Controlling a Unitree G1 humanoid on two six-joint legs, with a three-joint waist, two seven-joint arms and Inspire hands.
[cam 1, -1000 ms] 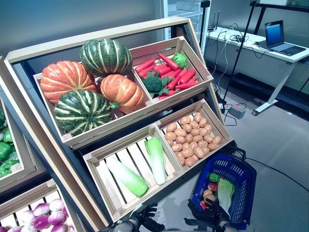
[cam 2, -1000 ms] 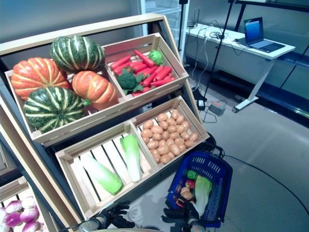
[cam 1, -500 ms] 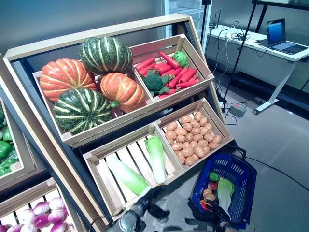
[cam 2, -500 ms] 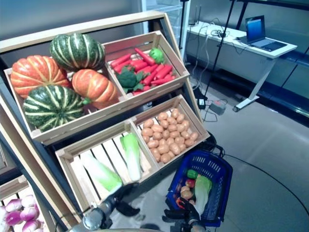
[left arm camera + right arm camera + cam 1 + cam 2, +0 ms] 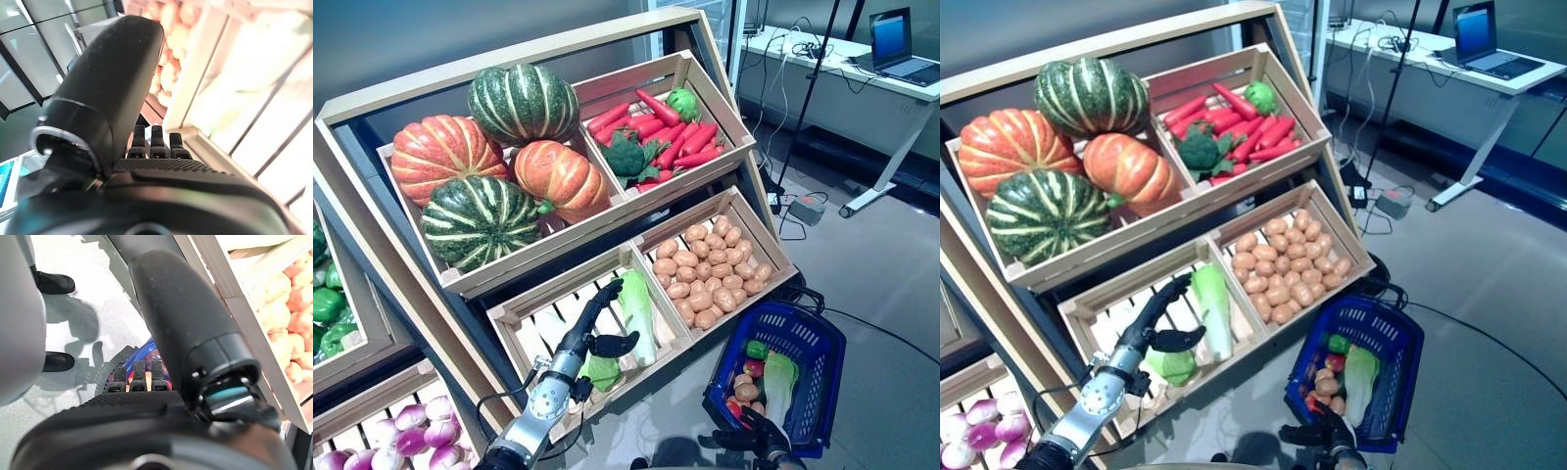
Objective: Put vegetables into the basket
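Note:
My left hand [image 5: 587, 333] reaches into the stand's lower left crate [image 5: 514, 323]. Its fingers are straight and its thumb stands out, just over a long pale green cabbage [image 5: 602, 370]. A second cabbage [image 5: 636, 308] lies right beside it. The left wrist view shows the straight fingers [image 5: 151, 142] above the crate's slats and the pale cabbage [image 5: 239, 98]. The blue basket [image 5: 818, 338] stands on the floor at the lower right. It holds a cabbage [image 5: 777, 380], a green pepper [image 5: 757, 350], a red vegetable and potatoes [image 5: 745, 392]. My right hand [image 5: 751, 433] is open at the basket's near rim.
The slanted wooden stand [image 5: 509, 49] takes up the left and middle, with a potato crate [image 5: 710, 279] just left of the basket. A white table with a laptop [image 5: 901, 29] and cables on the floor [image 5: 803, 206] are at the back right. Grey floor lies right of the basket.
My left arm has risen from the bottom edge into the lower left crate, hand now over the cabbage. The camera has shifted a little. My right hand stays by the basket.

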